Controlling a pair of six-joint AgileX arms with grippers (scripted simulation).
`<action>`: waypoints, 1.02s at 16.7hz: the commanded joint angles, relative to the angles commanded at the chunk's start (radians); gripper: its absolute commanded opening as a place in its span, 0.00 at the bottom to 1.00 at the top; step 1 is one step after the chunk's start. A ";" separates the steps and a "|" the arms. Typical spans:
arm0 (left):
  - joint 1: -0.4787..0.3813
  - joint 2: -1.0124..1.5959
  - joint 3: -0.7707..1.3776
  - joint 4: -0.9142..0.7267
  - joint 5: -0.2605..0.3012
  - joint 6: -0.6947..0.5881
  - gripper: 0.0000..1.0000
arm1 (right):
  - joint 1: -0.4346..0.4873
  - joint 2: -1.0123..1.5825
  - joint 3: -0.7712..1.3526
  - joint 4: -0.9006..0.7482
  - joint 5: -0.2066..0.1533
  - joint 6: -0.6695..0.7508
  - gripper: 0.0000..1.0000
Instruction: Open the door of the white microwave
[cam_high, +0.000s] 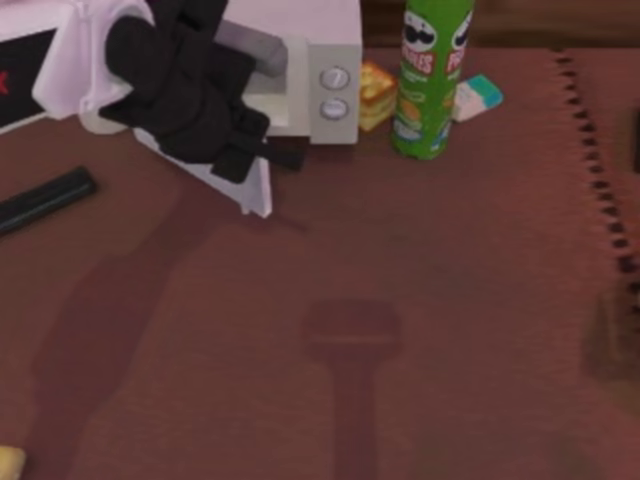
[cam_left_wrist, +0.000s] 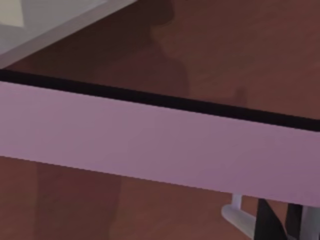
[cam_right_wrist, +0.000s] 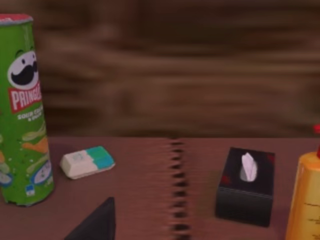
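From above, the white microwave (cam_high: 310, 75) sits at the table's (cam_high: 450, 300) far edge, left of centre, its two round silver knobs (cam_high: 334, 93) stacked on the right part of its front. Just right of it stand a small yellow-orange block (cam_high: 376, 95) and a green chip can (cam_high: 430, 75) (taller than the microwave), then a white-and-teal eraser (cam_high: 478, 97). A black bar (cam_high: 45, 198) lies at the left. The door (cam_high: 225, 180) is swung open, its long edge running out toward the near side, hinged at the microwave's left. The left gripper (cam_high: 255, 150) hangs over the door's free end; whether its fingers grip anything cannot be told.

The left wrist view shows the door's pale edge (cam_left_wrist: 160, 145) crossing the frame, with brown table behind.

The right wrist view shows the can, the eraser, a black tissue box (cam_right_wrist: 245, 186) and a yellow bottle (cam_right_wrist: 304, 200); the right arm's fingers cannot be judged.
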 joint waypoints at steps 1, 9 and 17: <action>0.004 -0.006 -0.004 0.001 0.006 0.012 0.00 | 0.000 0.000 0.000 0.000 0.000 0.000 1.00; 0.059 -0.063 -0.070 -0.001 0.081 0.156 0.00 | 0.000 0.000 0.000 0.000 0.000 0.000 1.00; 0.059 -0.063 -0.070 -0.001 0.081 0.156 0.00 | 0.000 0.000 0.000 0.000 0.000 0.000 1.00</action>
